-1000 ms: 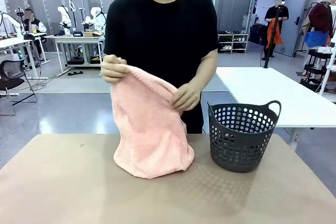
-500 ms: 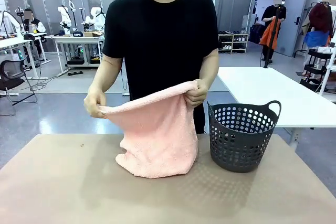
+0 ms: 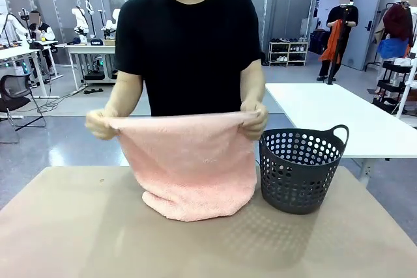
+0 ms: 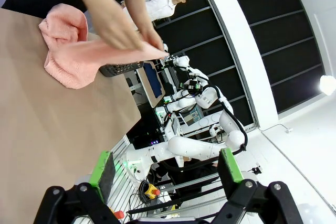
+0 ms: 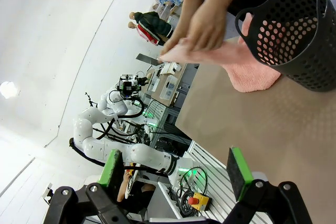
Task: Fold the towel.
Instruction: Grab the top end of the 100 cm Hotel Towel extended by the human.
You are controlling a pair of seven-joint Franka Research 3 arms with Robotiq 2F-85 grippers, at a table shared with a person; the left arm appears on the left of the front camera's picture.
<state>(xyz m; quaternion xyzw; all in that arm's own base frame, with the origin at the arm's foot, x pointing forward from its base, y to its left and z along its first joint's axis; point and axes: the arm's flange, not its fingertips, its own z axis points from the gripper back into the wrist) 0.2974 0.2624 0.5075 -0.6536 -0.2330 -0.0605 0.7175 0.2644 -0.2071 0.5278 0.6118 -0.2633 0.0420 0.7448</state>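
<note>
A person in a black shirt at the far side holds the pale pink towel (image 3: 192,167) stretched between both hands, its upper edge level and its lower end bunched on the tan table (image 3: 78,232). The towel (image 4: 73,56) shows large at the upper left in the left wrist view, and a strip of the towel (image 5: 252,74) lies beside the basket in the right wrist view. My left gripper (image 4: 167,169) stands open near its end of the table, nothing between its green pads. My right gripper (image 5: 176,171) is likewise open and holds nothing.
A dark perforated basket (image 3: 301,167) with handles stands on the table right of the towel, close to it. Another white table (image 3: 339,115) stands behind at the right. People and other tables are farther back.
The person has spread both hands apart and pulled the towel's top edge out wide and level; a second ago it hung bunched from hands held close together. My grippers have not moved.
</note>
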